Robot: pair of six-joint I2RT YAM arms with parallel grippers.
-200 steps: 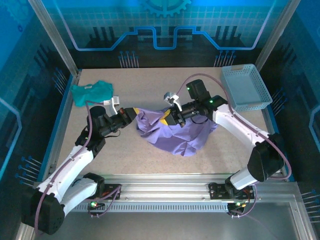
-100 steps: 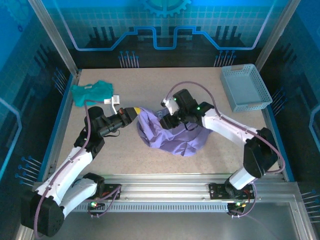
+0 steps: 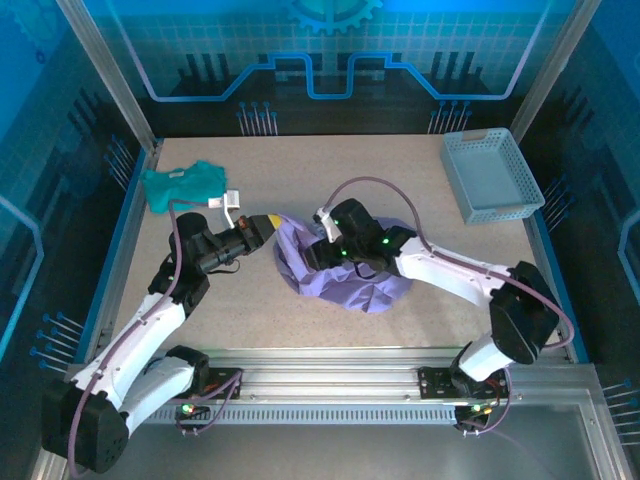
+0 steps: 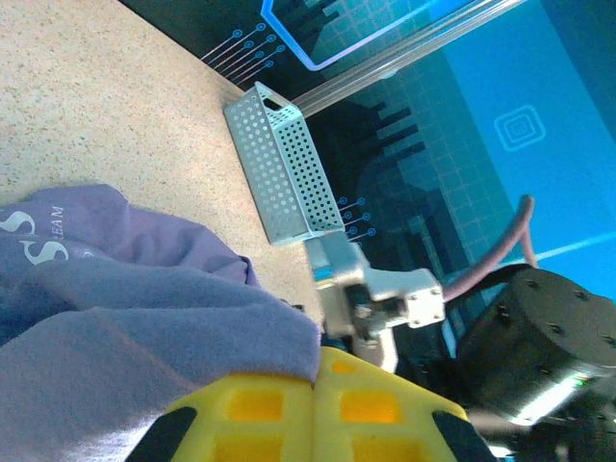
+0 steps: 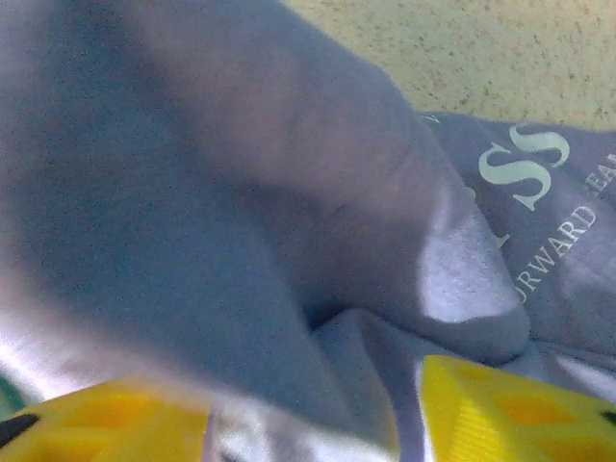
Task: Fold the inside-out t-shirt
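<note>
The inside-out t-shirt [image 3: 350, 280] is a lavender heap bunched at the table's middle, with white lettering [image 5: 525, 168] on it in the right wrist view. My left gripper [image 3: 270, 222] is at the heap's left edge, shut on a fold of the t-shirt [image 4: 144, 318]; its yellow fingertips [image 4: 316, 385] meet with cloth pinched between them. My right gripper [image 3: 320, 258] is low, pushed into the top of the heap. Its yellow fingers [image 5: 500, 409] stand apart, open, with loose purple cloth lying between them.
A small teal shirt [image 3: 185, 183] lies at the back left. A pale blue perforated basket [image 3: 492, 175] stands at the back right, also seen in the left wrist view as the basket [image 4: 284, 164]. The right arm's wrist [image 4: 385, 289] is close in front of my left fingers.
My right gripper has opened and turned and moved down into the heap. The shirt, earlier lifted and spread rightward, has sunk into a tighter bunch. The left gripper kept its hold.
</note>
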